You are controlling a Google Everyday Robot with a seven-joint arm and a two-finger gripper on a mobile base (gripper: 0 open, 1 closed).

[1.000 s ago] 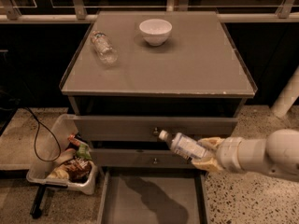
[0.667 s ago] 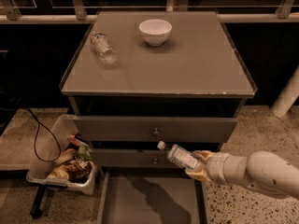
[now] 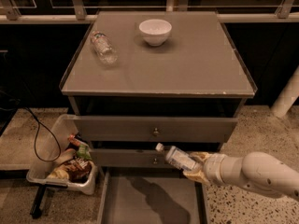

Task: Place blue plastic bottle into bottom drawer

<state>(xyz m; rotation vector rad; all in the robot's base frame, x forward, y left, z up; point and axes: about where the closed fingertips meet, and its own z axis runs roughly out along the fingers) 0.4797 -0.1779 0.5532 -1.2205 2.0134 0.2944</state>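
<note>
The blue plastic bottle (image 3: 176, 157), white cap pointing up-left, is held tilted in my gripper (image 3: 195, 168). My gripper is shut on its base end and comes in from the lower right on a white arm. The bottle hangs in front of the middle drawer, above the right part of the bottom drawer (image 3: 149, 199). That drawer is pulled open, showing a flat grey floor with the arm's shadow on it.
A white bowl (image 3: 155, 31) and a clear crinkled bottle (image 3: 103, 46) lie on the cabinet top (image 3: 187, 64). A white bin of snack packs (image 3: 70, 164) stands on the floor left of the open drawer, with a black cable beside it.
My gripper has lowered the bottle and carried it slightly leftward, from the top drawer's level to just above the open bottom drawer.
</note>
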